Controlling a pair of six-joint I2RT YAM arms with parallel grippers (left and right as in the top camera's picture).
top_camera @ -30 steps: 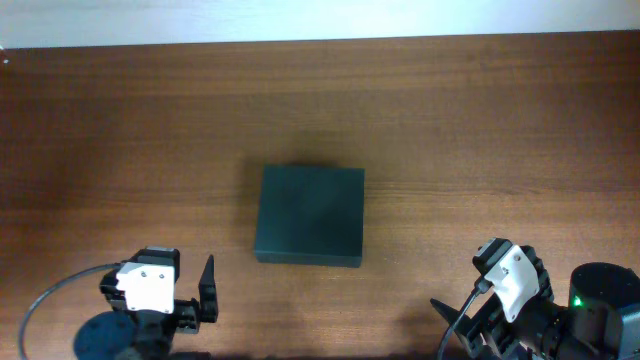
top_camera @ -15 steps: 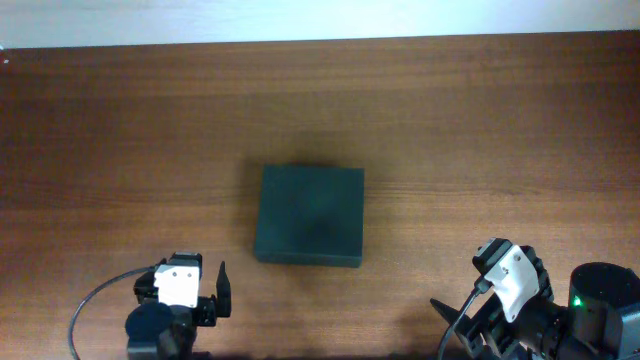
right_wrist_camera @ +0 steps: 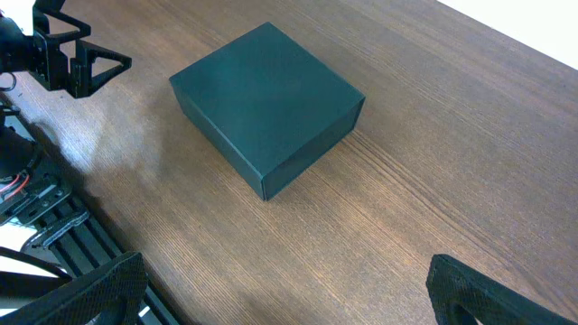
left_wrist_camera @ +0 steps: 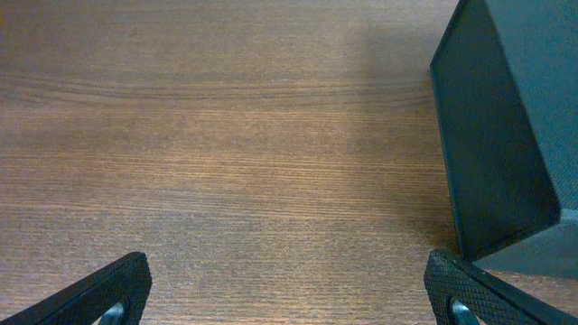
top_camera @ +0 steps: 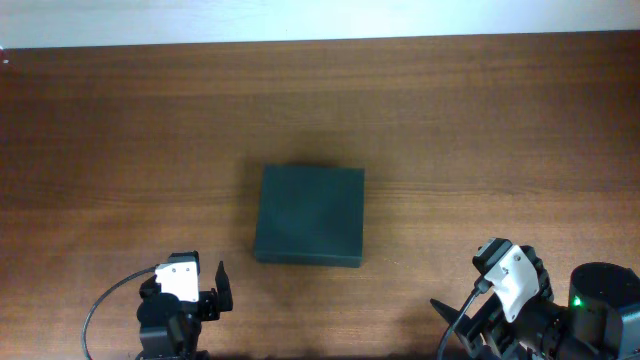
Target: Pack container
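Looking down from the overhead camera, I saw the container lying flat near the middle of the table, its lid shut and flush with the walls, and nothing resting on top. It sat square to the table edges, dark and matte against the brown wood grain.

The left hand was at the near left of the table, a little to the left of the container's near left corner. Through its wrist camera I had both fingertips at the bottom corners of the picture, spread wide apart, with only bare wood between them. It held nothing. The container's left wall and near corner filled the right side of that view, close to the right fingertip; from overhead the two looked apart, not touching. A black cable looped out from that arm toward the near edge.

The right hand was at the near right, well apart from the container. Its fingers were also spread wide, one tip at each bottom corner of its wrist view, gripping nothing and touching nothing that I could see. From there the container showed whole, well ahead of the fingers, with the left hand visible beyond it. A small green light glowed on the right arm's wrist.
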